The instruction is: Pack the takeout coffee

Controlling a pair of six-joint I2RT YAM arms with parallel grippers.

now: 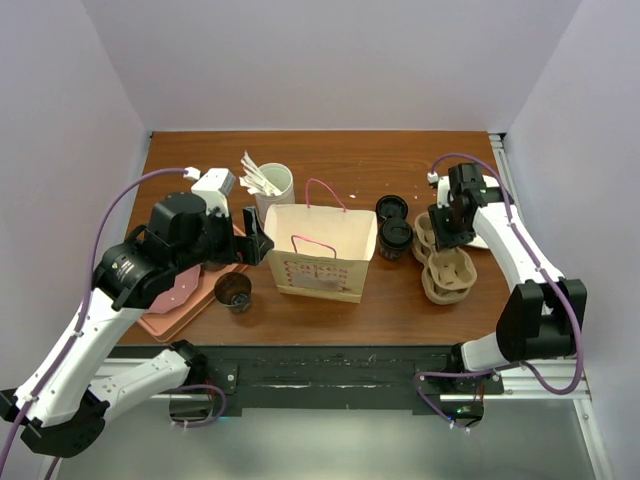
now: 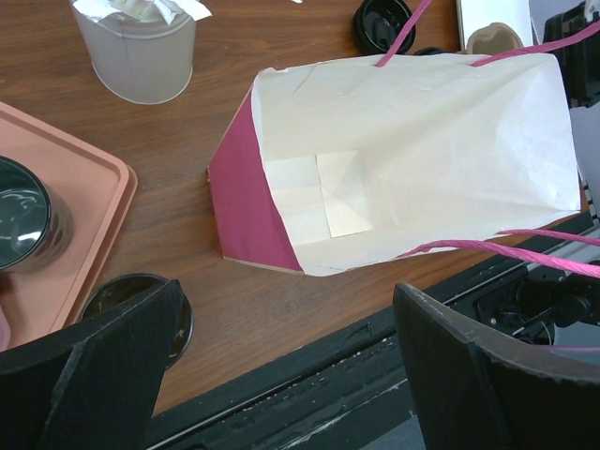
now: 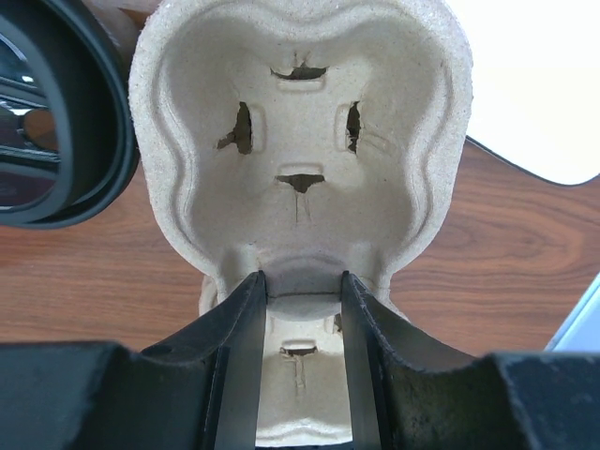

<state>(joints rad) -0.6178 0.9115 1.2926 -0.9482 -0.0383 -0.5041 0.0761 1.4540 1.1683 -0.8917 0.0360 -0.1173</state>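
We see the right end effector clamped on the middle ridge of the pulp carrier, right of centre in the overhead view. The takeout coffee stands lidded on the desk, just left of the carrier and right of the paper bag. A 2nd black lid shows just above it. The left end effector hangs empty by the bag's left edge, its fingers wide apart. We judge that the thin pulp could tear or slip in that pinch, and a swinging carrier could tip the coffee beside it. The light bag could slide or topple if nudged, and its pink handles could snag a finger.
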